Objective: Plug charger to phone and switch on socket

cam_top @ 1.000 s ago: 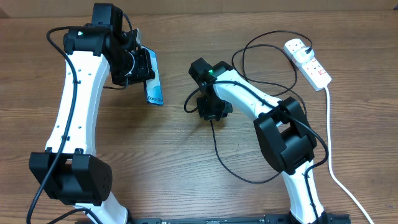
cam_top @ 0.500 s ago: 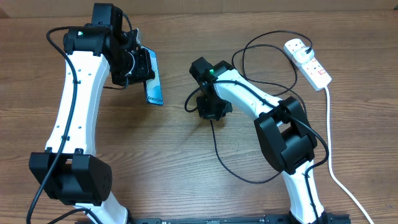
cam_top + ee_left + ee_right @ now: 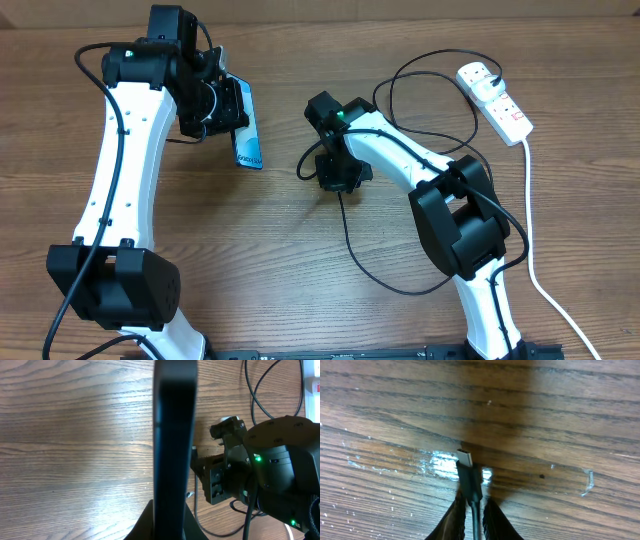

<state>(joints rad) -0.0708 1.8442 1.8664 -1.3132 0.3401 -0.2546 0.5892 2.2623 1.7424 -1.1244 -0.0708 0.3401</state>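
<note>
**Phone in one gripper, plug tip nearly in the other, power strip off in the corner**

One thing here with something in it is the socket (image 3: 497,98). It's a white power strip at the far right of the wooden table (image 3: 300,290), and the charger's white plug head (image 3: 478,75) sits in its far end. There's a bit of red on the strip, but it's too small to tell how the switches are set. The strip's own white cord (image 3: 528,220) runs down the right side of the table.

The left gripper (image 3: 225,108) is clamped on the phone (image 3: 248,140). The phone sticks out past the fingers with its light blue screen showing from overhead. In the left wrist view it's just a dark edge-on bar (image 3: 174,435), with the right arm (image 3: 270,475) behind it.

The right gripper (image 3: 338,178) is near the middle of the table, fingers (image 3: 456,517) closing on the black charger cable (image 3: 346,232) just behind its plug tip (image 3: 466,467). The tip pokes out ahead of the fingers over the wood, and it's hard to say if it touches. The rest of the cable loops across the table toward the strip.

The plug tip is to the right of the phone and apart from it. The strip is well away from both grippers.
</note>
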